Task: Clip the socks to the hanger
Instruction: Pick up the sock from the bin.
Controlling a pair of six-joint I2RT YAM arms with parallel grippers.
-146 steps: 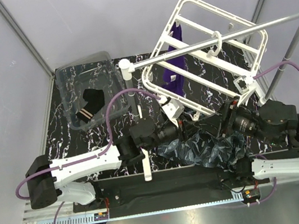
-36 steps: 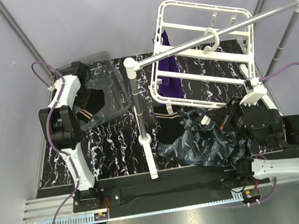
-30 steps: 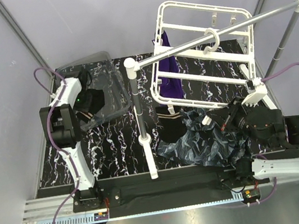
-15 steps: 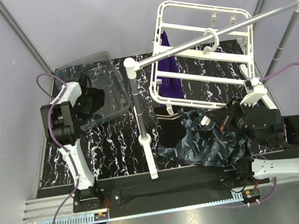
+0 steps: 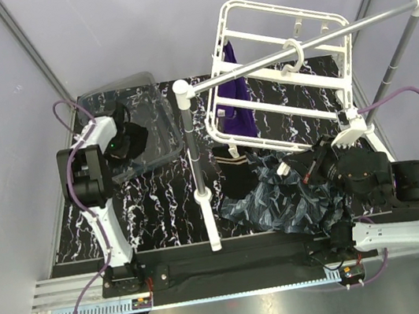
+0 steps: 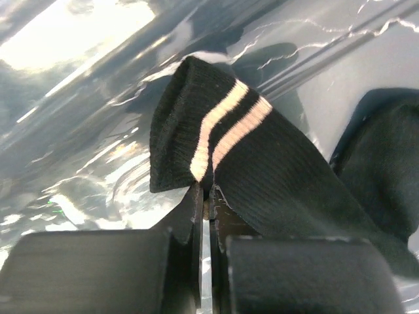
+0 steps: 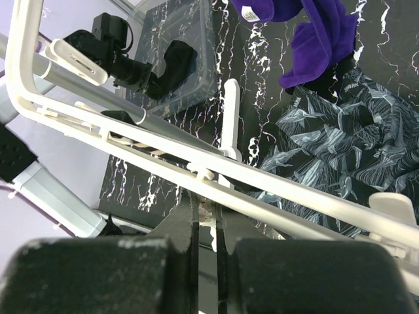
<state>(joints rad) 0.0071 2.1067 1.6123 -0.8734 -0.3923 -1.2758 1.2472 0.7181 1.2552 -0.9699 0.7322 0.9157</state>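
Observation:
A black sock (image 6: 262, 157) with two cream stripes lies in the clear bin (image 5: 148, 95). My left gripper (image 6: 206, 190) is shut on its cuff edge; from above, the left gripper (image 5: 120, 133) reaches into the bin over the sock (image 5: 134, 143). The white hanger (image 5: 286, 89) hangs tilted from the rod by its hook, with a purple sock (image 5: 238, 113) clipped at its left side. My right gripper (image 7: 205, 203) is shut on a small white clip (image 7: 208, 214) under the hanger's near bar (image 7: 275, 180). The top view puts the right gripper (image 5: 308, 167) at the hanger's lower edge.
A grey metal rod (image 5: 348, 23) on grey posts (image 5: 196, 167) crosses above the table. A dark leaf-patterned cloth (image 5: 280, 201) lies crumpled between the arms, with a black garment (image 5: 232, 173) beside it. The bin's near left corner stands close to the left gripper.
The left gripper, down in the bin, has closed on the striped sock's cuff. The right gripper keeps hold of the clip, and the hanger has swung slightly left.

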